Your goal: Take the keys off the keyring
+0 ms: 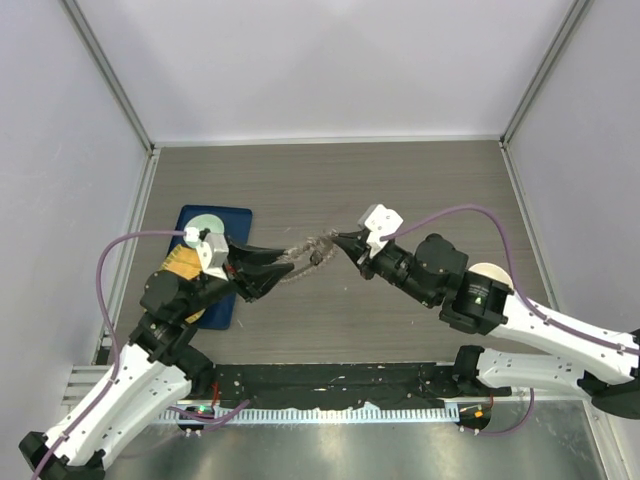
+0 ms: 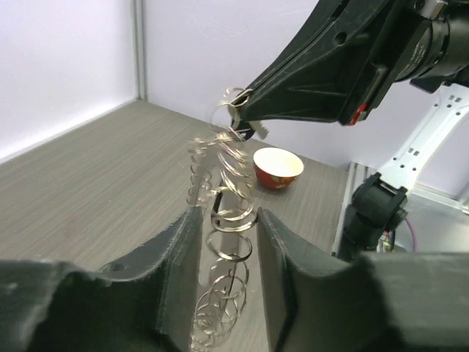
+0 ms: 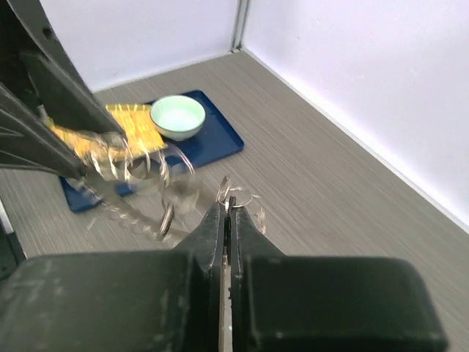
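The keyring (image 1: pixel 303 255) is a stretched coil of thin grey metal loops hanging in the air between my two grippers. My left gripper (image 1: pixel 284 263) is open at its left part; in the left wrist view the loops (image 2: pixel 233 209) sit between the two dark fingers (image 2: pixel 179 246). My right gripper (image 1: pixel 338 241) is shut on the thin loops at the coil's far end. A small black key, with a short silver tip (image 2: pixel 254 130), shows below the right fingertips in the left wrist view. The coil (image 3: pixel 139 167) is blurred in the right wrist view.
A blue tray (image 1: pixel 236 216) lies at the left, with a pale round dish (image 1: pixel 203 224) and a yellow pad (image 1: pixel 180 266) on it. A red bowl with a white inside (image 2: pixel 278 167) stands on the table by the right arm. Walls enclose three sides.
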